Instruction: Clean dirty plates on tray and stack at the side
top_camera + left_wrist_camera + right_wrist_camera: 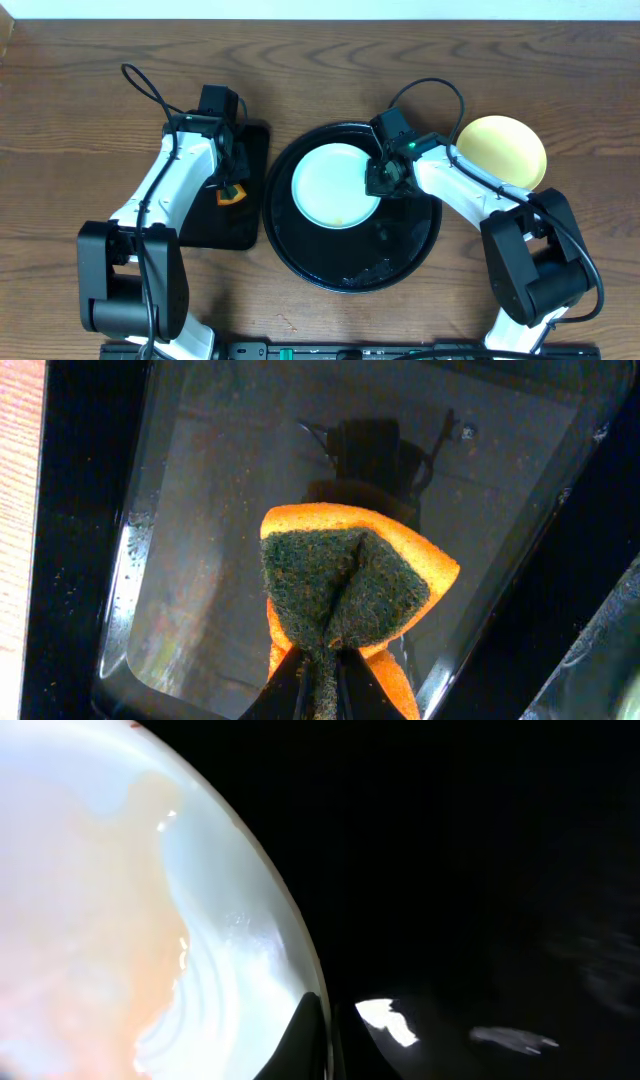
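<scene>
1. On the brown wood-grain table (320, 60), below a strip of pale wall (320, 8) at the far edge, the round black tray (420, 250) sits at centre. It is glossy, with wet glints near its front rim.
2. One mint-white plate (330, 180) lies inside that tray, toward its left rear. The right wrist view shows a faint orange smear (100, 920) across its face.
3. The right gripper (322, 1035) is at the plate's right rim, its fingers pressed together on the edge, pinching it.
4. A yellow plate (500, 148) rests on bare table just beside the round tray, on the right.
5. A rectangular black tray (250, 205) lies close on the round tray's left, its floor wet and speckled.
6. The left gripper (320, 670) hangs over the rectangular tray, fingers clamped on a folded orange sponge (350, 580) whose dark green scouring face is turned toward the wrist camera.
</scene>
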